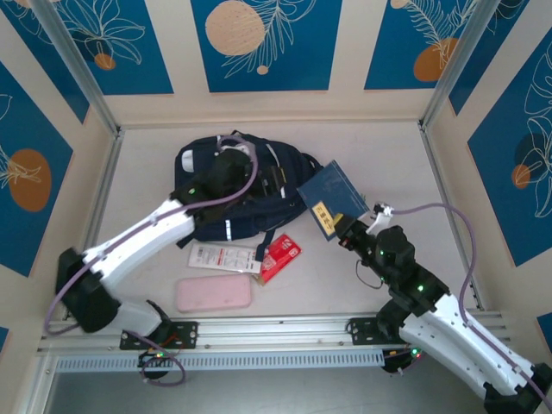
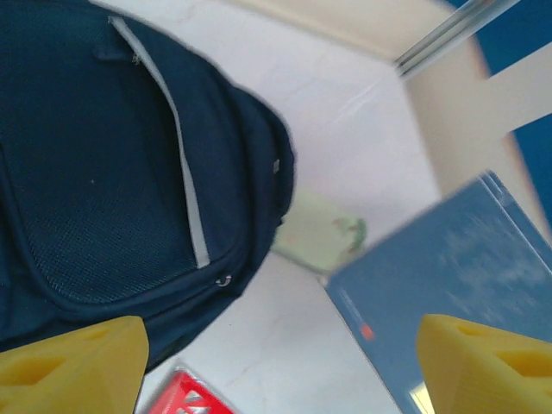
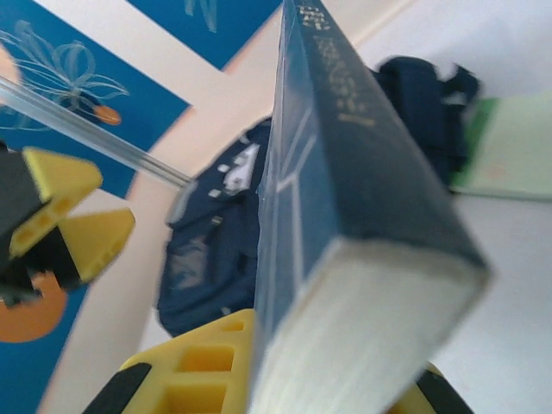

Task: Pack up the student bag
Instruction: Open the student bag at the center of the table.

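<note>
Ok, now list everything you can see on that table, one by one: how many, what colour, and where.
student bag: one, navy blue with white stripes, lying mid-table.
book: one, blue, gripped at the bag's right side.
flat packet: one, white with red print, on the table just in front of the bag.
small packet: one, red, right of the flat packet.
case: one, pink, nearest the arm bases.
green item: one, pale green, on the table between bag and book; too blurred to name.
table: one, off-white.
left arm: one, white and black, reaching over the bag, jaws open and empty.
right arm: one, white and black, jaws shut on the book.
</note>
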